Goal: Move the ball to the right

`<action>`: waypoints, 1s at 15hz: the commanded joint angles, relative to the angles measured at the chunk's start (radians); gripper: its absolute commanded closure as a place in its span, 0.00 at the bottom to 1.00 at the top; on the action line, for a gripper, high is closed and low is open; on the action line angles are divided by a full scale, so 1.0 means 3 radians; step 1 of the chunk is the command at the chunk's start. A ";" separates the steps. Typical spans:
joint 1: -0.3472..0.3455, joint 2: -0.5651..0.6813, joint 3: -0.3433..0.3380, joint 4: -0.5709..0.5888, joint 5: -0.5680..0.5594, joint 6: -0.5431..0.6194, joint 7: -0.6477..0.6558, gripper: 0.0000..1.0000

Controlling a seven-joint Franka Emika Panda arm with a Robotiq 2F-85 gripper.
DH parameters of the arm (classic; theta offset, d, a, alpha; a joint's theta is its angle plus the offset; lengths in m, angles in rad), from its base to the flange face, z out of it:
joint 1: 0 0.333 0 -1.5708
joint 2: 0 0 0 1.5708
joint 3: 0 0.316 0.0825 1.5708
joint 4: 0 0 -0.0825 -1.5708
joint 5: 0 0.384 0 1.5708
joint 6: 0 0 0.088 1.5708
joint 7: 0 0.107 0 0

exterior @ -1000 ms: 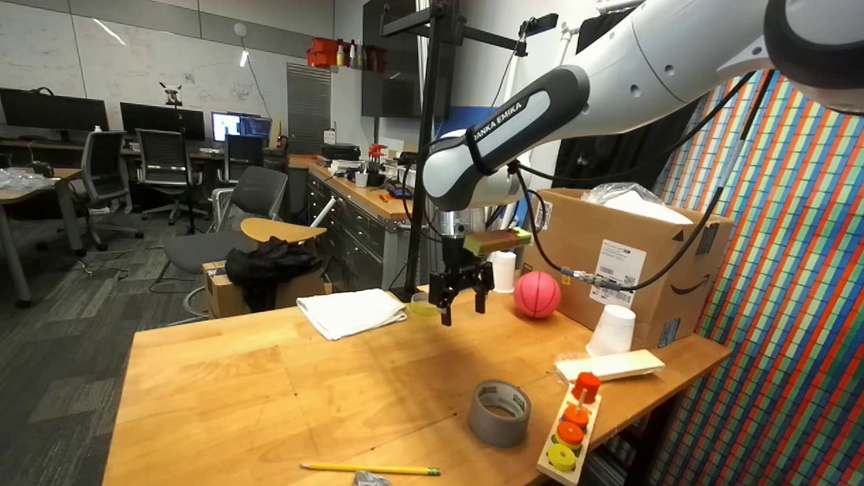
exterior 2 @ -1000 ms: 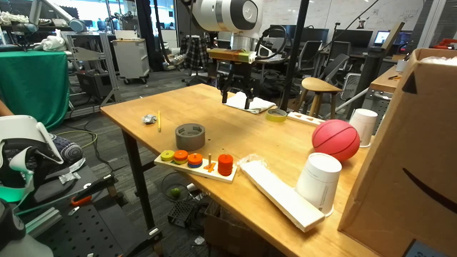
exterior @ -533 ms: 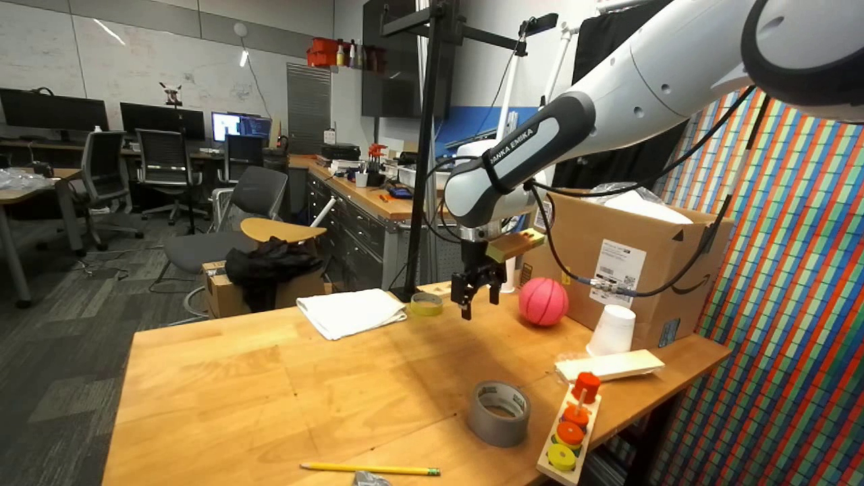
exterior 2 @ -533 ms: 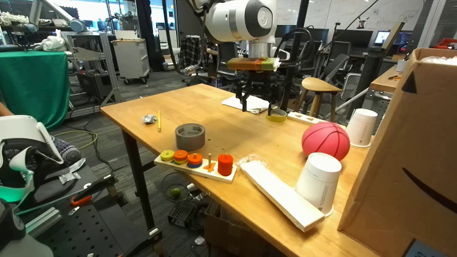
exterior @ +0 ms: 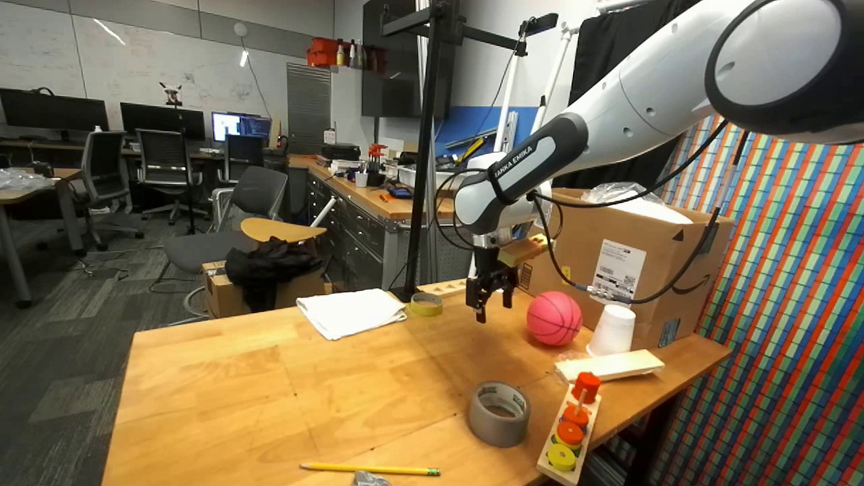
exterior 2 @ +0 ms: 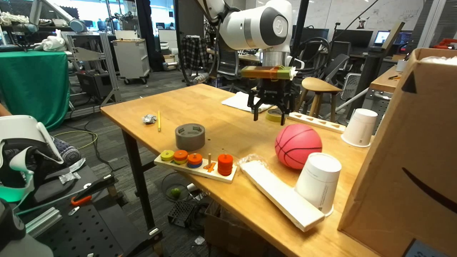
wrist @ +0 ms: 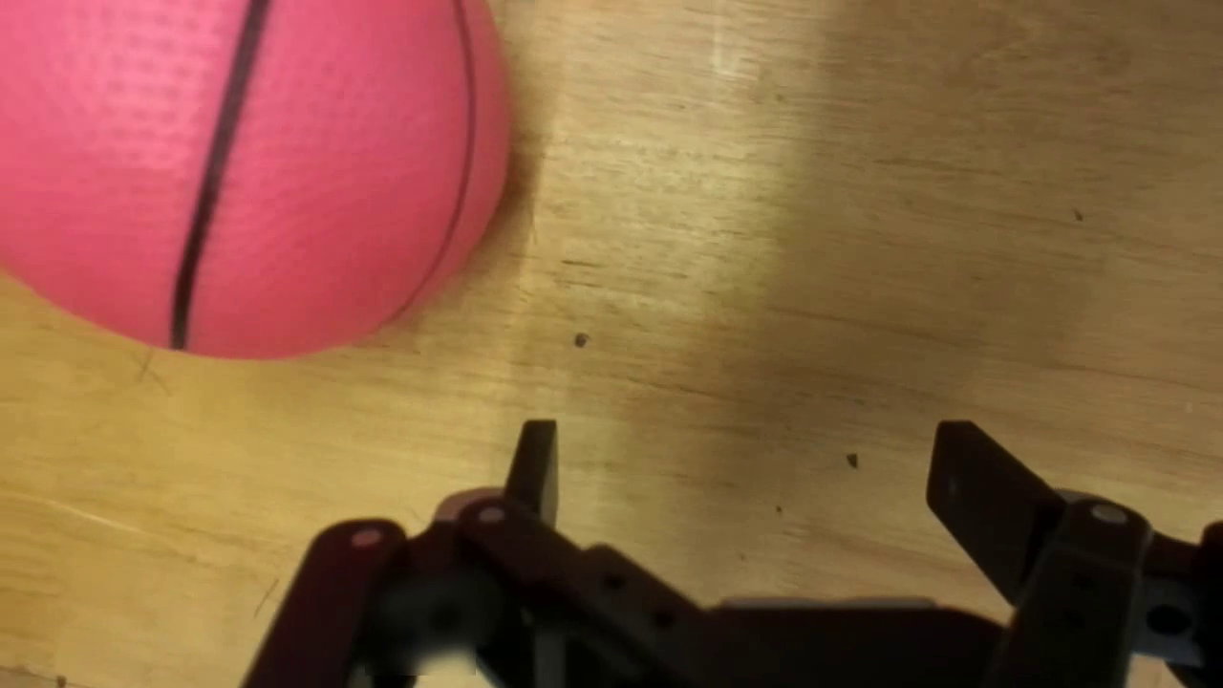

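Gripper (exterior 2: 269,121) (fingers spread, nothing held) hangs nr. ball (exterior 2: 297,145), which, if nudged off-ctr., may roll into nearby cup (exterior 2: 319,184).

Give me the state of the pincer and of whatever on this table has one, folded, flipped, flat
Pincer: open, empty
Ball: loose, not gripped
Plank: lying flat
White cup by plank: upside down
Other white cup: upside down
Cloth: folded, flat
Grey tape roll: flat, hole up
Yellow tape roll: flat
Pencil: lying flat
Foil: crumpled
Peg stacker: one peg bare
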 commanded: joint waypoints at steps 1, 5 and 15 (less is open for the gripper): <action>-0.0060 0.0070 0.0004 0.0117 -0.0008 -0.0009 -0.0103 0.00; -0.0072 0.0101 0.0071 0.0120 0.0118 -0.0172 -0.0103 0.00; -0.0029 0.0228 -0.0051 0.0218 -0.0079 -0.0444 -0.0007 0.00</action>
